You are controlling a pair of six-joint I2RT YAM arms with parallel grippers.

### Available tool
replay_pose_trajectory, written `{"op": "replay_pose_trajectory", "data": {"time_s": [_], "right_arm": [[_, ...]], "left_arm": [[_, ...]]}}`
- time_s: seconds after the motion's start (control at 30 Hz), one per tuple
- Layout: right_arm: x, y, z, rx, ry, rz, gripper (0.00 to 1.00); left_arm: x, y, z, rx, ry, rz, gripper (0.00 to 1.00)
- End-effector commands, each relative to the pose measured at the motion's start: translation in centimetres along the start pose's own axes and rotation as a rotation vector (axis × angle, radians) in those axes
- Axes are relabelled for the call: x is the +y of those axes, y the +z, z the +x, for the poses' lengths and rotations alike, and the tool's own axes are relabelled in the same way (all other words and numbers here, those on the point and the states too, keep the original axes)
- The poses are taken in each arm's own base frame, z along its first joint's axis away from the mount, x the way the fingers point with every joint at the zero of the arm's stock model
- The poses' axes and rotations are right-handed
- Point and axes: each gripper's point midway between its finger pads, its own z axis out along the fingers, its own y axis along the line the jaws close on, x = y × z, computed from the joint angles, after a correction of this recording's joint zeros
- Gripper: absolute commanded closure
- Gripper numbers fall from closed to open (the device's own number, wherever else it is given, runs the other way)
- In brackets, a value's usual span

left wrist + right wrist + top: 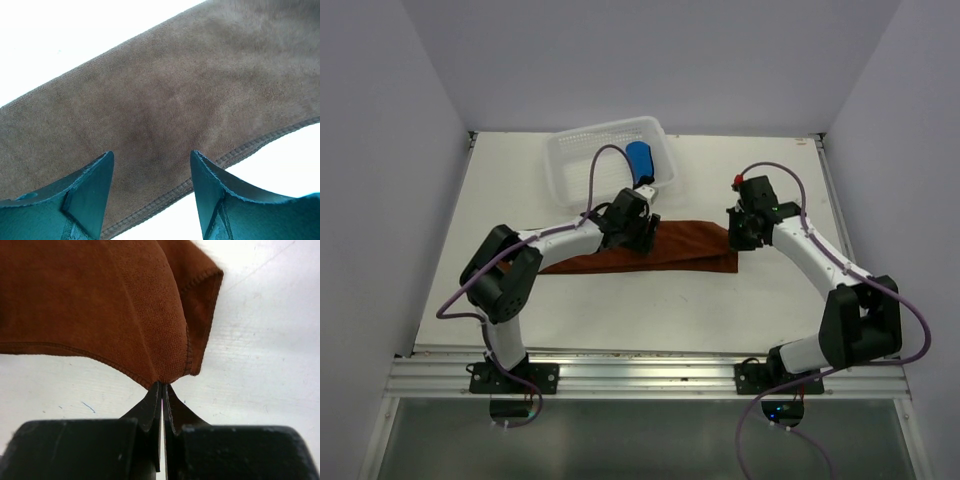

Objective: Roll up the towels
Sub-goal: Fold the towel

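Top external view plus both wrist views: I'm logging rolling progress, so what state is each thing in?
rust-brown towel: folded into a long strip, flat on the table, unrolled, right end pinched.
white basket: upright, holding the blue towel.
blue towel: compact bundle inside the white basket.
left gripper: open, above the rust-brown towel.
right gripper: shut on the rust-brown towel's end.

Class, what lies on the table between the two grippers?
The rust-brown towel, spanning from the left gripper to the right gripper, seen in the top view.

place: likely a robotics lab | cues: white table [620, 310], plain grey walls [670, 60], aluminium mounting rail [640, 375]
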Motion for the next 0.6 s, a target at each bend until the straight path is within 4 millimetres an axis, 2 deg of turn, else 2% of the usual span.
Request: {"op": "replay_pose_trajectory", "data": {"time_s": [0.0, 0.1, 0.27, 0.3, 0.33, 0.37, 0.4, 0.57], "right_arm": [[-0.7, 0.9, 1.2, 0.018, -0.001, 0.026, 1.0], [-1.3, 2.0, 2.5, 0.054, 0.004, 0.051, 1.0], [-1.3, 2.9, 3.1, 0.089, 0.009, 0.055, 0.99], [-1.1, 3.0, 3.2, 0.099, 0.01, 0.046, 0.96], [-1.1, 3.2, 3.6, 0.115, 0.008, 0.041, 0.84], [-1.0, 3.3, 3.7, 0.12, 0.01, 0.036, 0.79], [-1.0, 3.3, 3.7, 0.12, 0.018, 0.037, 0.69], [-1.5, 2.8, 2.9, 0.071, 0.051, 0.07, 0.57]], "left_arm": [[0.0, -1.3, -1.0, -0.04, 0.012, -0.007, 0.34], [0.0, -1.6, -1.0, -0.042, 0.011, -0.008, 0.33], [0.2, -2.2, -1.1, -0.049, 0.011, -0.016, 0.33], [0.3, -2.3, -1.0, -0.047, 0.012, -0.018, 0.33], [0.3, -2.4, -1.0, -0.046, 0.012, -0.02, 0.33], [0.3, -2.8, -1.2, -0.057, 0.012, -0.019, 0.33], [0.4, -2.9, -1.2, -0.056, 0.011, -0.022, 0.32], [0.1, -5.0, -2.7, -0.106, 0.014, -0.009, 0.3]]}}
